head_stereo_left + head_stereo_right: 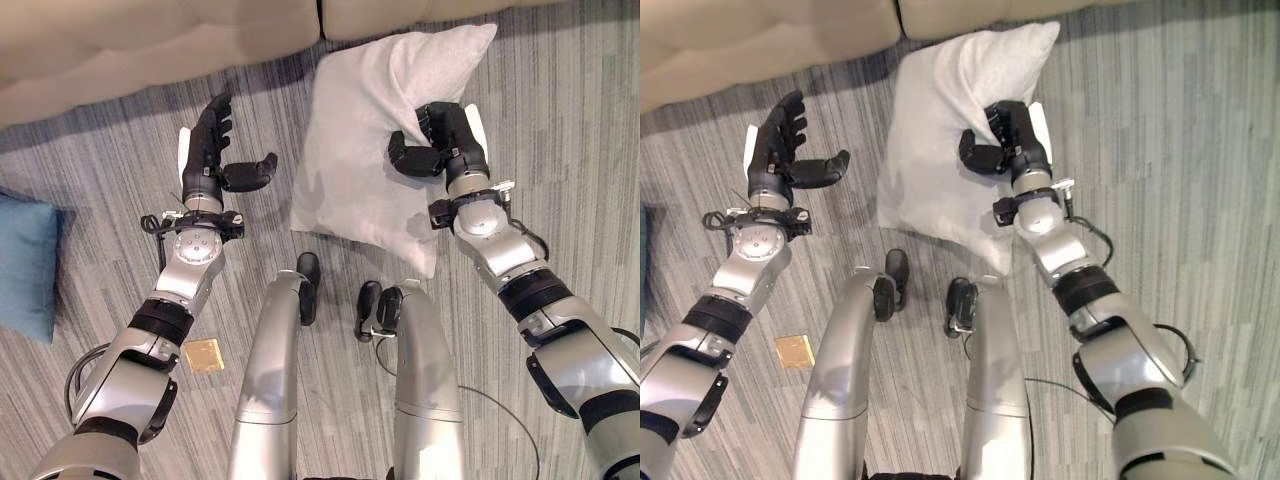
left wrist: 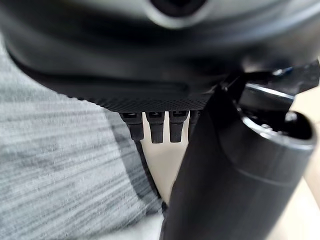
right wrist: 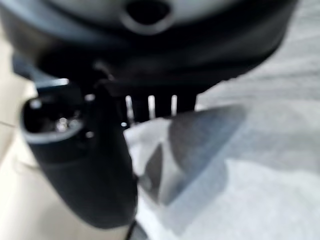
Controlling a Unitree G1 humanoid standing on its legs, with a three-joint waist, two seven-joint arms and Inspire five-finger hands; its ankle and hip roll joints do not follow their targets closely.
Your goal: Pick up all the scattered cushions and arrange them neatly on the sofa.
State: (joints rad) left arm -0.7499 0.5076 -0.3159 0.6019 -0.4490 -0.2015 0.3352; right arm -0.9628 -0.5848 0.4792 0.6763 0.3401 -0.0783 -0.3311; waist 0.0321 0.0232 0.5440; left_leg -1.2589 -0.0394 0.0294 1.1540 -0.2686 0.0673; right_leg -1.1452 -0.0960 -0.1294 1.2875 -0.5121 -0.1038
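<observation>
The fingers of the right hand curl with the thumb into the white cushion, pinching a fold of its cloth near the right edge. The cushion is being lifted off the grey striped carpet, its far corner by the beige sofa beyond the fingertips. The left hand hovers just beside the cushion, fingers straight, thumb spread toward it. A blue cushion lies well off to the left, and a small tan square lies on the carpet.
</observation>
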